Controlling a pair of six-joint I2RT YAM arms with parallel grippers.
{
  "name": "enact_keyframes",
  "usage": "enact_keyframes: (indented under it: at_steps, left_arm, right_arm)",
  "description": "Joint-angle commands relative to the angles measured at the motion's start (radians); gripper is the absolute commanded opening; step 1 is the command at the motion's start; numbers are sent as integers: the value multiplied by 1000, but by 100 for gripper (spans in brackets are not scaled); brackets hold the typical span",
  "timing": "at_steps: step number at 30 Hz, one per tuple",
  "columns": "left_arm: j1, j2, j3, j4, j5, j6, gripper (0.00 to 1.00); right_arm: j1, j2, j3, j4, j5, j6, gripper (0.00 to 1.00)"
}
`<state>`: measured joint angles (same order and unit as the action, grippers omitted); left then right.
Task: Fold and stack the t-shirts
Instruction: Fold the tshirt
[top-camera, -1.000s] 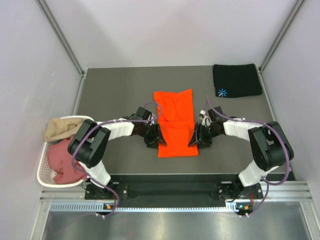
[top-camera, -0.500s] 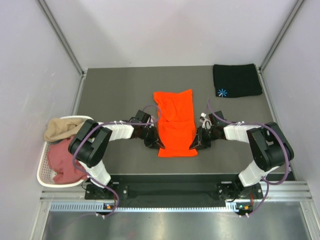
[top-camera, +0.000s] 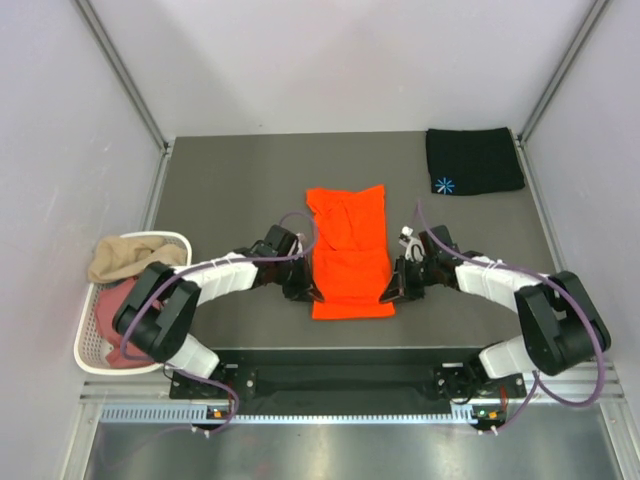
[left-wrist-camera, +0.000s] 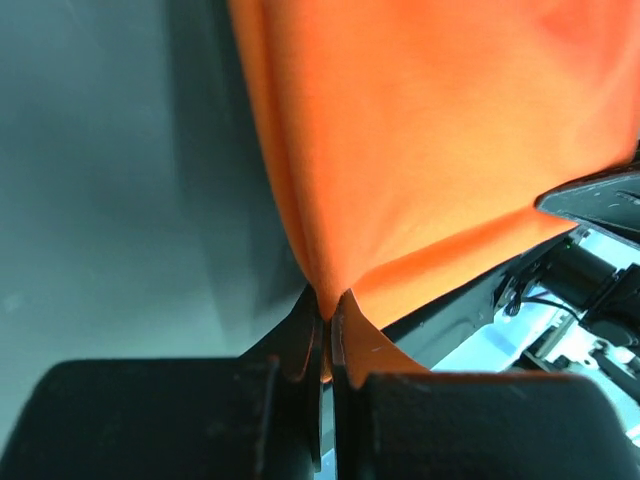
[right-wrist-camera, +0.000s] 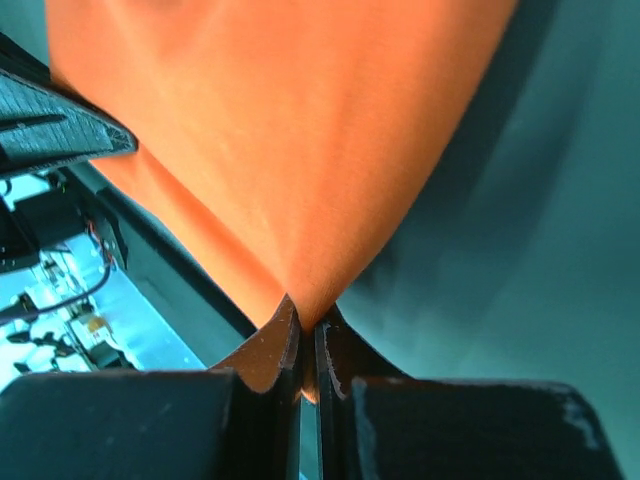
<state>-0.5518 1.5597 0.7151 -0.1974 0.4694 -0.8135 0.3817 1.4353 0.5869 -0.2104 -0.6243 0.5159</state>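
A bright orange t-shirt (top-camera: 348, 250) lies folded in a long strip in the middle of the table. My left gripper (top-camera: 313, 294) is shut on its near left corner, and the orange cloth (left-wrist-camera: 420, 150) is pinched between the jaws of that gripper (left-wrist-camera: 329, 322). My right gripper (top-camera: 386, 295) is shut on the near right corner, where the orange cloth (right-wrist-camera: 290, 150) runs up from the closed jaws of this gripper (right-wrist-camera: 308, 328). A folded black t-shirt (top-camera: 474, 160) with a light-blue starburst lies at the far right corner. Tan (top-camera: 122, 255) and dusty pink (top-camera: 115, 310) t-shirts sit crumpled in the basket.
A white slotted basket (top-camera: 92, 300) stands off the table's left edge. Grey walls close in the table on three sides. The arm bases sit on a rail at the near edge.
Both grippers have closed on the near corners of the orange t-shirt. The near end of the shirt has shifted slightly toward the front edge.
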Motion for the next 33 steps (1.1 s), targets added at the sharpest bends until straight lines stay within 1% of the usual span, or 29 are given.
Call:
enact_keyframes:
  at_steps: [1,4,8,11,14,18,19,20,21,22,25,28,33]
  left_arm:
    - [-17,-96,1,-98,-57,8,0]
    - [-22,-128,33,-155,-29,-16,0]
    - [-20,-165,134,-256,-49,-15,0]
    - [-17,-147,219,-301,-63,0,0]
    - [-5,-98,303,-318,-75,22,0]
    - [29,2,398,-321,-78,48,0]
    - [39,20,417,-321,-71,57,0]
    - [61,42,458,-321,-68,60,0]
    - [72,80,481,-327,-60,65,0]
    - [93,103,530,-333,-49,76,0]
    - [136,184,611,-359,-28,91,0]
    - [167,249,673,-359,-6,108,0]
    - [181,353,785,-384,18,119,0]
  right_arm:
    - [35,-76,-1,-92,23,-24,0]
    - [45,-119,11,-133,9,16,0]
    - [40,-148,105,-224,9,36,0]
    - [20,-118,183,-270,17,30,0]
    - [-21,-75,254,-280,14,4,0]
    - [-66,32,375,-306,-12,-54,0]
    - [-75,57,427,-313,-18,-62,0]
    - [-89,83,451,-317,-37,-65,0]
    - [-95,143,479,-336,-51,-74,0]
    - [-101,172,532,-345,-76,-77,0]
    - [-116,258,626,-366,-97,-89,0]
    - [-132,326,701,-380,-120,-90,0]
    - [-155,424,781,-391,-133,-94,0]
